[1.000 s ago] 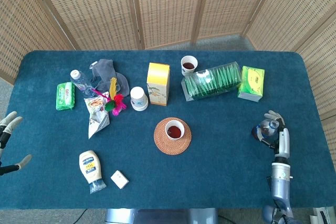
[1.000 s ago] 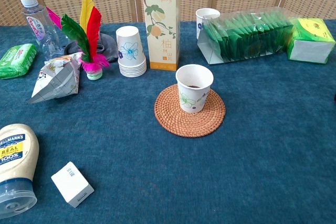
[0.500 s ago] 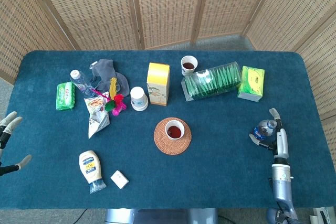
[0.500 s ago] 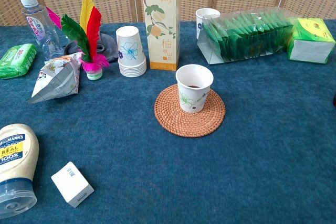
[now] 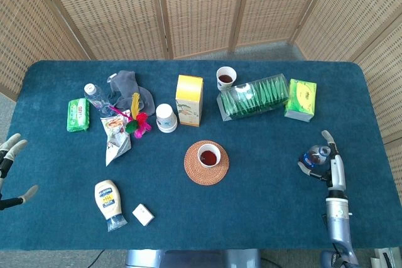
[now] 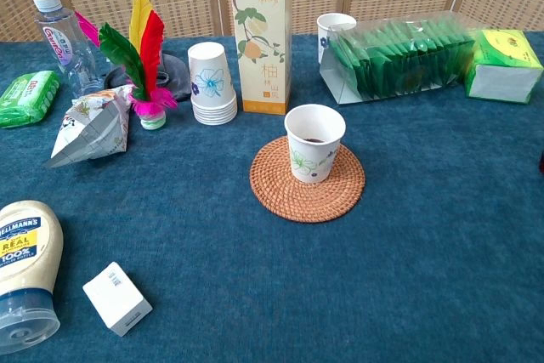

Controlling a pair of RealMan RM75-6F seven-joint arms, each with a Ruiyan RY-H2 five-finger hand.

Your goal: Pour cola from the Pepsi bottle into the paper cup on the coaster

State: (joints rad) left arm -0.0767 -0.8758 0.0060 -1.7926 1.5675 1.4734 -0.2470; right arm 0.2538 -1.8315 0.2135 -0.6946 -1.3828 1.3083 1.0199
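Right robot hand [image 5: 326, 164] opened, blue tablecloth [image 5: 264, 205]

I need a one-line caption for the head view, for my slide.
Paper cup with cola on its coaster; right hand at the Pepsi bottle.

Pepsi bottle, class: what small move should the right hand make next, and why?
Probably draw the right hand away from the Pepsi bottle: the bottle stands on the table, and the paper cup on the coaster already holds dark cola.
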